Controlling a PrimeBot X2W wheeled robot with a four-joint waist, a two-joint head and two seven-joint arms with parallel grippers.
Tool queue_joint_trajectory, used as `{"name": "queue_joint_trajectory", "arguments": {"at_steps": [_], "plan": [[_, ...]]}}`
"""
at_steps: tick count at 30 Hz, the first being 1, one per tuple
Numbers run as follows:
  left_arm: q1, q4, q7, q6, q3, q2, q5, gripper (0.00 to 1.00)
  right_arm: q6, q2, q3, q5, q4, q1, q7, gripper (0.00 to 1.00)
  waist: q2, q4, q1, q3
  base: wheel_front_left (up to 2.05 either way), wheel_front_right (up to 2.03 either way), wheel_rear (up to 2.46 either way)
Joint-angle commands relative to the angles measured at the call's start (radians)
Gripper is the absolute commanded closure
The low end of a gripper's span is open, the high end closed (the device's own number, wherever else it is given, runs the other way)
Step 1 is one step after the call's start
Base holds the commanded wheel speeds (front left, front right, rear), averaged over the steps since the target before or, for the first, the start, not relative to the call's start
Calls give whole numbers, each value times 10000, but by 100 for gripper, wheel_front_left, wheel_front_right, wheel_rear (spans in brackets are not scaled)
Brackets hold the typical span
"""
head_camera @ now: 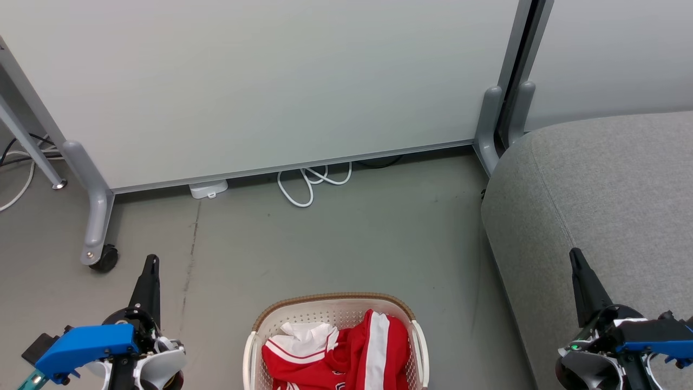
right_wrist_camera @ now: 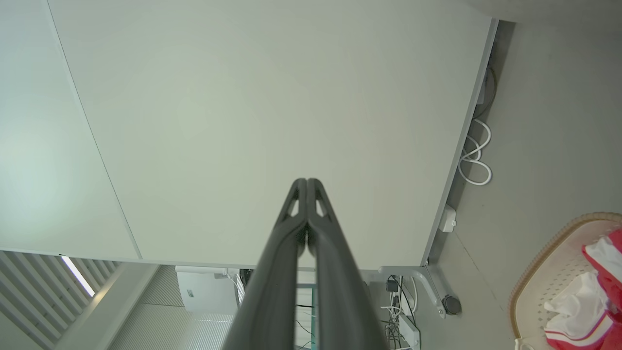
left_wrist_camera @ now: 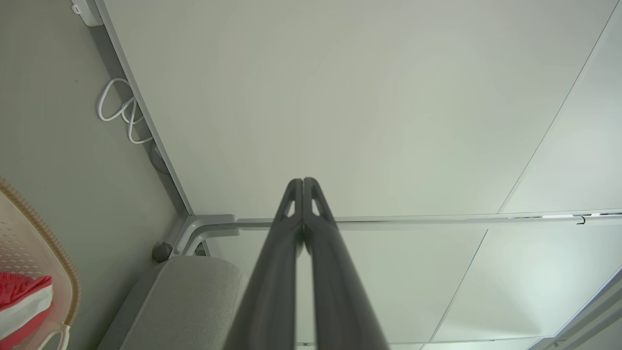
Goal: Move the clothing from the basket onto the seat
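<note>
1. While both arms sit low at the bottom corners of the head view, the left gripper (head_camera: 153, 260) points up over the bare floor (head_camera: 352, 238), well left of the basket (head_camera: 335, 297). Its two dark fingers are pressed together along their length and hold nothing.
2. The right gripper (head_camera: 574, 253) is clenched the same way, tips meeting, with nothing between them. In the head view it rises in front of the grey fabric of the sofa (head_camera: 606, 189); whether it touches the fabric I cannot tell.
3. The basket stands on the floor between the two grippers, apart from both. It is near the sofa's left side, with a strip of floor between them. Its brown woven rim curves round the far end, and its white pierced walls show below that.
4. The clothing (head_camera: 346, 357) lies crumpled inside the basket. A red heap fills the middle and right, with a broad white stripe running up over it. A bunched white panel with thin red lines sits at the far left of the heap.
5. The sofa takes up the right side of the floor. Its rounded corner is turned toward the grey foot of the partition (head_camera: 270, 81), and a seam runs down its top.
6. The pale partition stands along the far edge of the floor. A looped white cable (head_camera: 311, 183) lies at its foot, with a small white box (head_camera: 208, 189) to the left of it. Further left, a black wheel (head_camera: 106, 259) sits under a grey leg.
</note>
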State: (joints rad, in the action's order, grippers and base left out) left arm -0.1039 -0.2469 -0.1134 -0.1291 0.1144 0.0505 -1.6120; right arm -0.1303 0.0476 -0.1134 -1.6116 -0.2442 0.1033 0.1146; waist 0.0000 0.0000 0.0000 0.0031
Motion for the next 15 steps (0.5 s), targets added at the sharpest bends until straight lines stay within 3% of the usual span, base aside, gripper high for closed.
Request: {"name": "queue_joint_trajectory", "arguments": {"at_steps": [1,5,6,15], "plan": [[-99,42,-40,-37,9,-6,-21,100,-8,51,-7,-29,-15,110,19,100,0,0,0,0,0,0,0],[-99,42,-40,-37,9,-6,-21,100,-8,51,-7,-29,-15,110,19,100,0,0,0,0,0,0,0],[0,1,2,0,0,0,1,0,0,0,0,2,1,0,-2,0,0,0,0,0,0,0,0],[337,-219,266,2,-110,-48,176,0,14,-58,130,265,-274,-295,-274,0,0,5,0,18,0,0,0]]}}
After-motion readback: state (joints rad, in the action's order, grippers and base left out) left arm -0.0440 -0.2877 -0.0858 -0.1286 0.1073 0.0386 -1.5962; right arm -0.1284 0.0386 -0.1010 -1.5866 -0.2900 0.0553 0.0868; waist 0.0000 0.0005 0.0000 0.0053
